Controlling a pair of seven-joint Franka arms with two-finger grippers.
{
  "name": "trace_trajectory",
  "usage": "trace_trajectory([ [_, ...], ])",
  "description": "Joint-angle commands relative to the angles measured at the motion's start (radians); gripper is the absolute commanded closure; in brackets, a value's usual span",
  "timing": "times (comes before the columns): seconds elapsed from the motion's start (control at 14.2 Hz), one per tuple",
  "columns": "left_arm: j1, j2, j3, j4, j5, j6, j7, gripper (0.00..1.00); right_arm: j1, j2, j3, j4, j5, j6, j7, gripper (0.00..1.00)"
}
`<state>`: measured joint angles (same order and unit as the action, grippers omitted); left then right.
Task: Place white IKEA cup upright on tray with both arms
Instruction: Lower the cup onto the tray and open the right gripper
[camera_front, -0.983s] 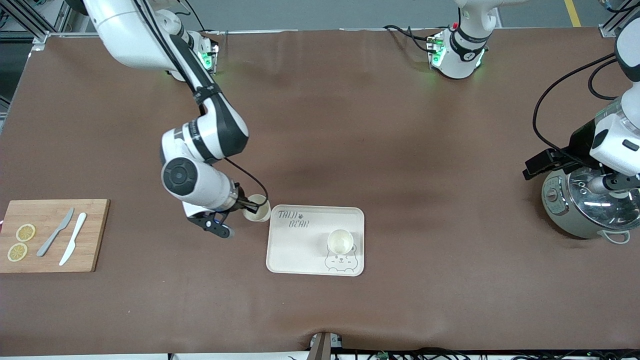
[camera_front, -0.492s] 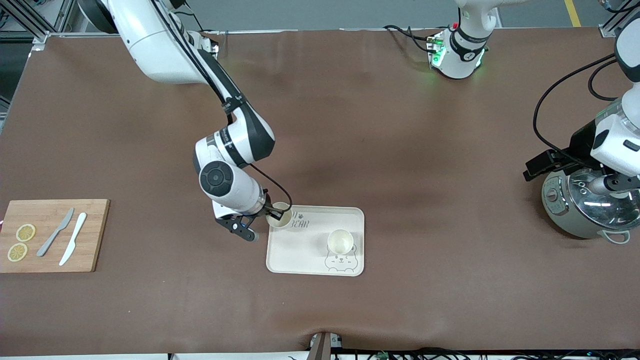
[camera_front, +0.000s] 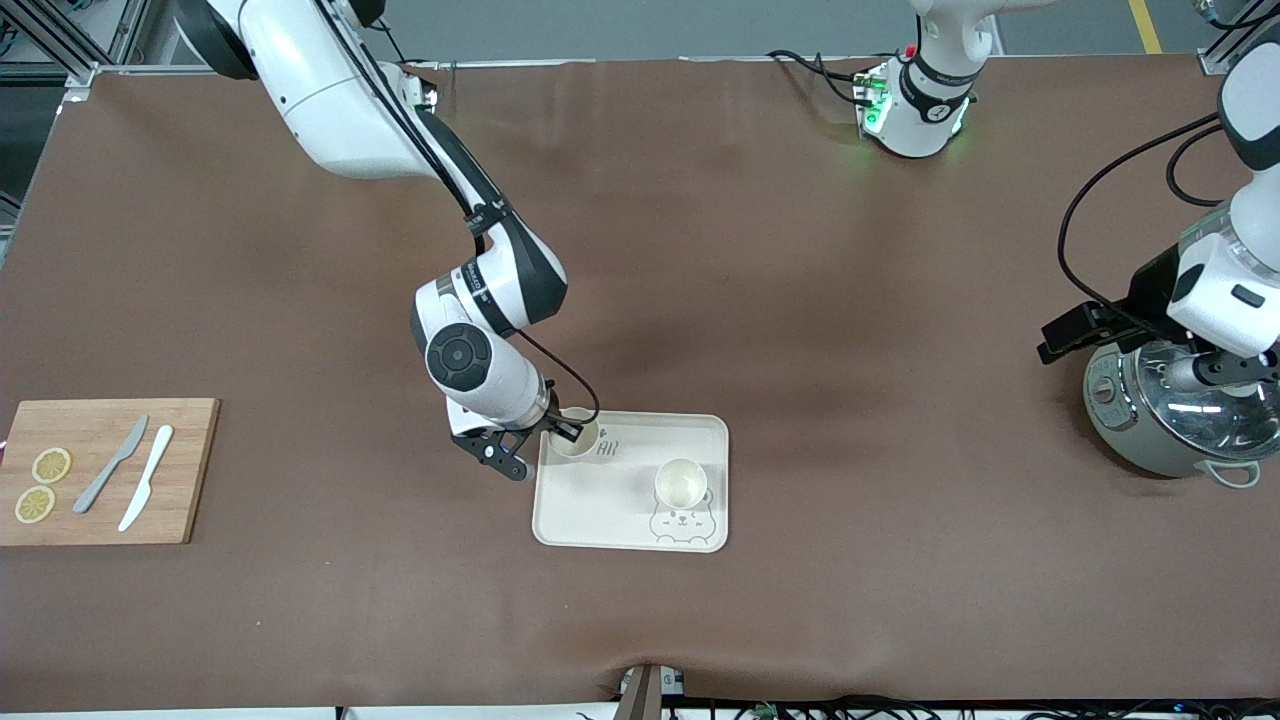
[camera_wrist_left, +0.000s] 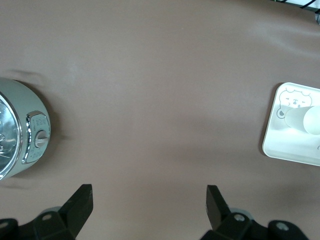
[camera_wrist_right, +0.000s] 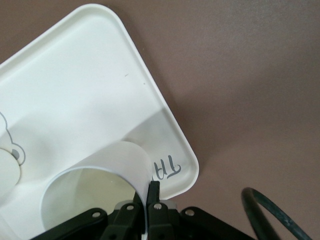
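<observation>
Open left gripper (camera_wrist_left: 150, 205) over bare table (camera_wrist_left: 150, 100), between cooker (camera_wrist_left: 20, 130) and tray (camera_wrist_left: 280, 145) bearing a cup (camera_wrist_left: 302, 120)

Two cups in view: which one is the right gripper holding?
The cup over the tray's lettered corner, its rim pinched by the right gripper. The other cup stands free above the bear drawing.

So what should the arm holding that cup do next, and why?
Probably lower it straight down. The right gripper is shut on the rim of an upright cup, already over the tray's corner by the lettering, clear of the other cup. Whether it touches the tray can't be told. The left gripper waits open by the cooker.
</observation>
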<state>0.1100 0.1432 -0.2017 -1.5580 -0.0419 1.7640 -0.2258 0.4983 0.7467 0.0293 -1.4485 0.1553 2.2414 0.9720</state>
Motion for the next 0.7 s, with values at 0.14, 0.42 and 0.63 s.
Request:
trace_trajectory([
  [0.14, 0.000, -0.001, -0.004, 0.004, 0.007, 0.009, 0.019, 0.00, 0.014, 0.042, -0.006, 0.036, 0.006, 0.047, 0.016, 1.00],
  [0.42, 0.005, 0.010, -0.004, 0.015, 0.005, 0.012, 0.017, 0.00, 0.016, 0.057, -0.008, 0.034, 0.001, 0.052, 0.014, 1.00],
  [0.63, 0.005, 0.029, -0.002, 0.018, 0.007, 0.023, 0.017, 0.00, 0.011, 0.057, -0.008, 0.036, 0.007, 0.050, 0.014, 0.68],
])
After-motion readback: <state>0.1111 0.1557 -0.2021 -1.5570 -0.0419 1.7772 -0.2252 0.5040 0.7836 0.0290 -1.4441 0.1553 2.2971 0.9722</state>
